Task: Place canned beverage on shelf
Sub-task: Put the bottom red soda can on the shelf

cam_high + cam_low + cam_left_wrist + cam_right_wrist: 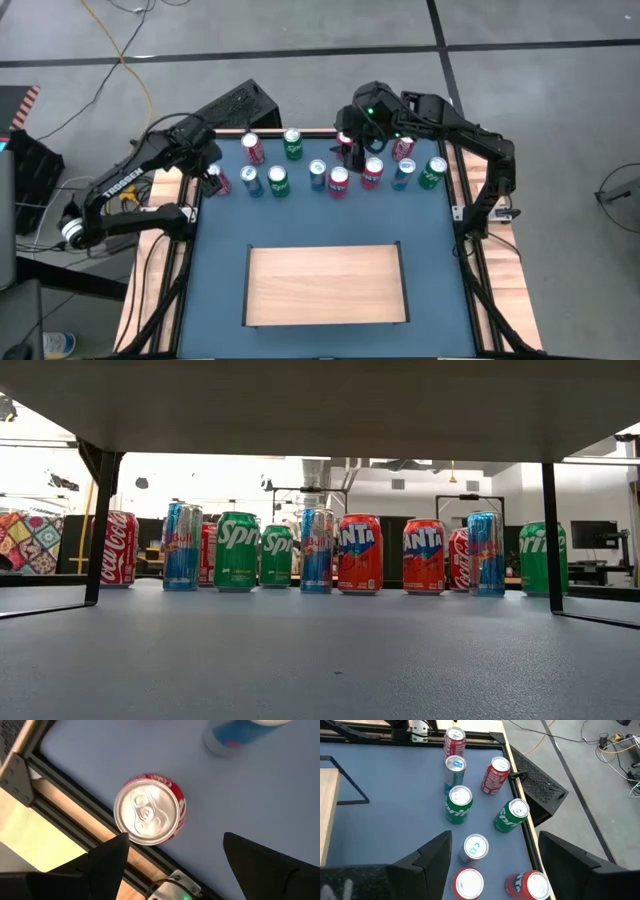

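Twelve cans crowd beyond the shelf.

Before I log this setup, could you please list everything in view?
Green cans: three, green, far half of table.
Blue cans: three, blue-silver, same cluster.
Fanta cans: three, orange-red, middle of cluster.
Cola cans: at least three, red, cluster's back and left end.
Shelf: one, pale tan, near middle.
Table: one, blue-grey.
Left gripper: open, above leftmost cola can.
Right gripper: open, above far cans.
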